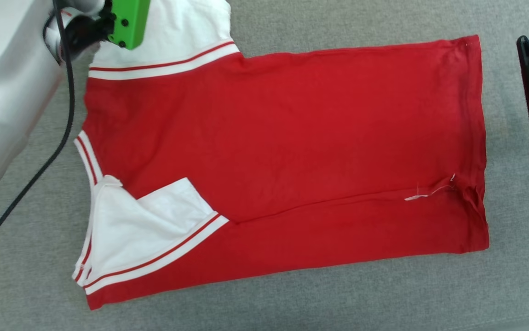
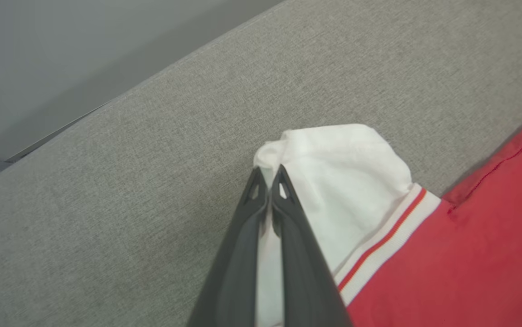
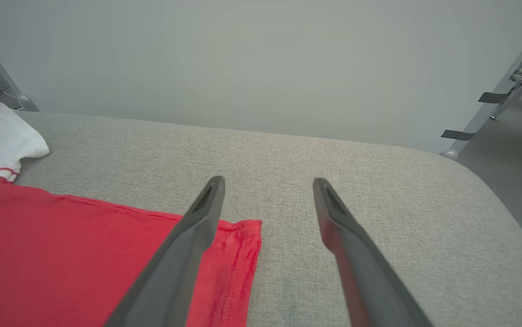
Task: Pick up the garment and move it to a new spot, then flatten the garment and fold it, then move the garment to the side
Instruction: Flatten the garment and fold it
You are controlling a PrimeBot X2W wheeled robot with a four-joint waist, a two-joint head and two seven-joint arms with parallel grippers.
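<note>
One garment [image 1: 283, 151]: red body, two white sleeves with a red stripe each, striped V-collar, near side folded in. It lies flat mid grey padded surface [image 1: 338, 299]. My left gripper [image 2: 268, 175] is clenched on the sleeve [image 2: 342, 168] toward the far edge. My right gripper [image 3: 268, 180] is spread wide just beyond the hem corner.

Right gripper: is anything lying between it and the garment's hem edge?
No. In the head view, a bare strip of grey upholstered surface separates the open right gripper from the hem of the garment.
</note>
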